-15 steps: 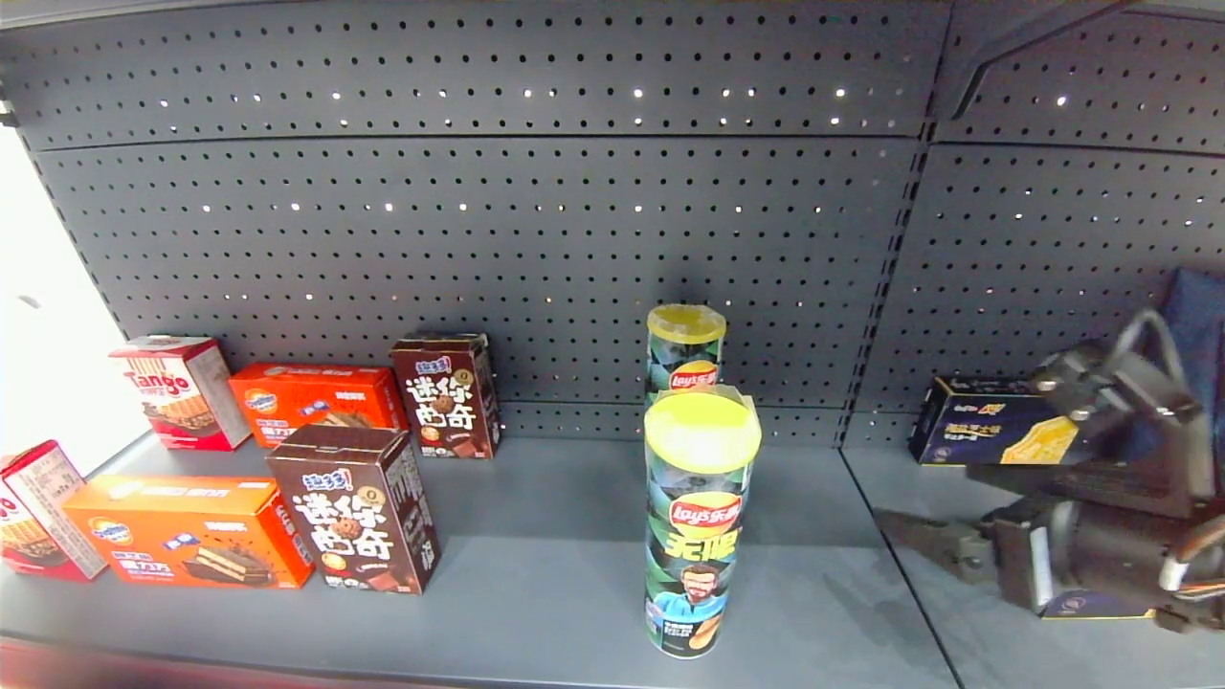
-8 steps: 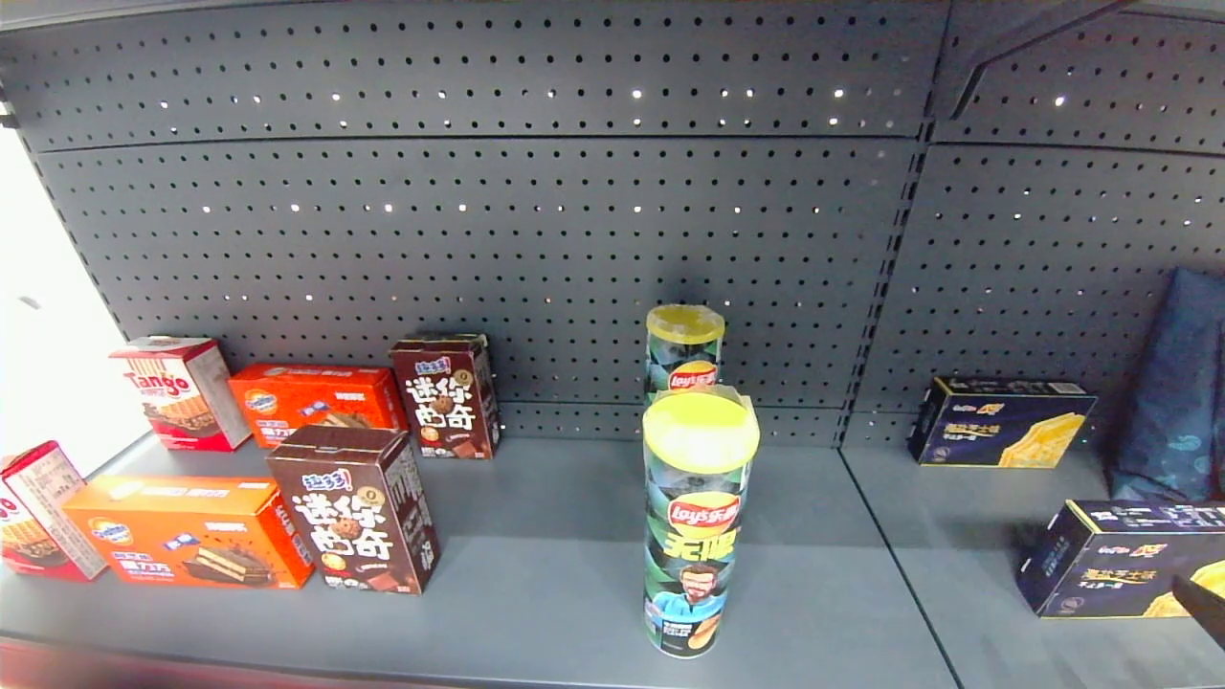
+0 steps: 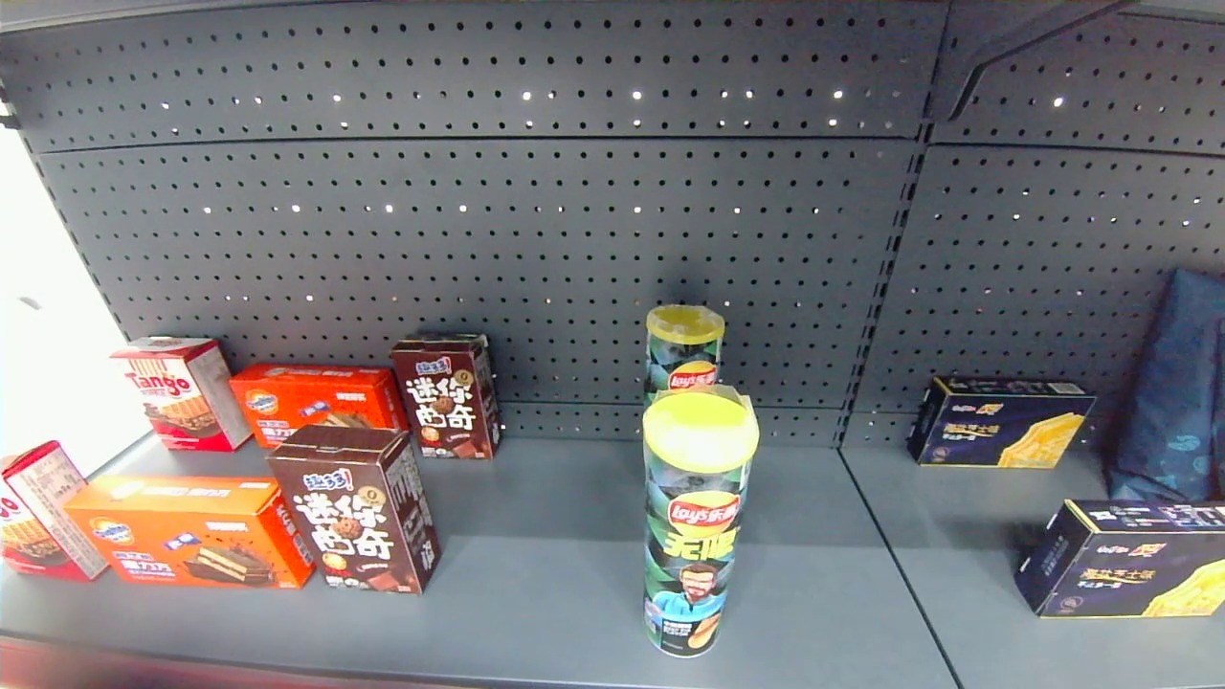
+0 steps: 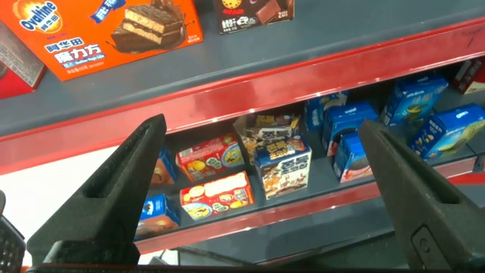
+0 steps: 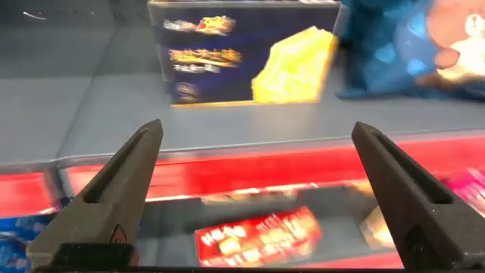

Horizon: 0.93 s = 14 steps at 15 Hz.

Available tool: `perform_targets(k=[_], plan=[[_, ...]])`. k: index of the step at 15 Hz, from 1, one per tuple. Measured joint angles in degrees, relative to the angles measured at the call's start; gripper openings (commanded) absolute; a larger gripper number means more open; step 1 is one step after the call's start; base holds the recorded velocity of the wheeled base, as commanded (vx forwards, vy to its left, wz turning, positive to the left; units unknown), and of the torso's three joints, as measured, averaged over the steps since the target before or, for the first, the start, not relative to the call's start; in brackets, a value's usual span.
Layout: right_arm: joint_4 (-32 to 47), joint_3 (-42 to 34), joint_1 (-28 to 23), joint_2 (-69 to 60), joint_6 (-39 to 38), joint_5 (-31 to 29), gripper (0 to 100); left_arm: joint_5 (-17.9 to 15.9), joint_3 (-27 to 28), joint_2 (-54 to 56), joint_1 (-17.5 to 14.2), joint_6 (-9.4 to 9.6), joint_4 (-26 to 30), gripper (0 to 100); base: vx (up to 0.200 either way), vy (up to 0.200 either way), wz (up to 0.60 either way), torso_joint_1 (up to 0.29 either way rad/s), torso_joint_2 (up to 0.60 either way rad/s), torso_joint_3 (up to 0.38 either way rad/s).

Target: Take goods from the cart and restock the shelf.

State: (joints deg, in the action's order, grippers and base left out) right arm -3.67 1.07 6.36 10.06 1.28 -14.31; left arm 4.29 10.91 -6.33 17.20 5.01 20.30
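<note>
A dark blue box with yellow print (image 3: 1124,560) lies at the front right of the grey shelf (image 3: 574,574), and it is also in the right wrist view (image 5: 242,53). My right gripper (image 5: 258,127) is open with nothing between its fingers, drawn back in front of the shelf's red edge (image 5: 227,171) and facing that box. My left gripper (image 4: 261,125) is open and empty, held before the red shelf edge (image 4: 265,80) below the orange cake box (image 4: 114,34). Two tall chip cans (image 3: 699,517) stand one behind the other at mid shelf.
Brown cookie boxes (image 3: 359,507), orange boxes (image 3: 187,531) and red wafer boxes (image 3: 177,388) fill the shelf's left part. A second dark blue box (image 3: 1000,421) and a blue bag (image 3: 1172,383) sit at the back right. The lower shelf holds several small boxes (image 4: 280,163).
My right arm has drawn back off the shelf to the lower right and left the head view. The dark blue box it hovered over now lies uncovered at the front right.
</note>
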Motion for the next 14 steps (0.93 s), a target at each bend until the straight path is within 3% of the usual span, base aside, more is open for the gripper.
perform_targets(k=[4,14], plan=[[2.3,-0.9,-0.4,-3.9,-0.8,12.2,100,0.0,0.0,0.0,0.0,0.0,0.0,100,0.0,0.0,0.0,0.0,0.0,0.0],[3.7,-1.1,-2.0,-4.9,-1.0,13.4,100,0.1,0.0,1.4,-1.3,-0.09,0.1,100,0.0,0.0,0.0,0.0,0.0,0.0]])
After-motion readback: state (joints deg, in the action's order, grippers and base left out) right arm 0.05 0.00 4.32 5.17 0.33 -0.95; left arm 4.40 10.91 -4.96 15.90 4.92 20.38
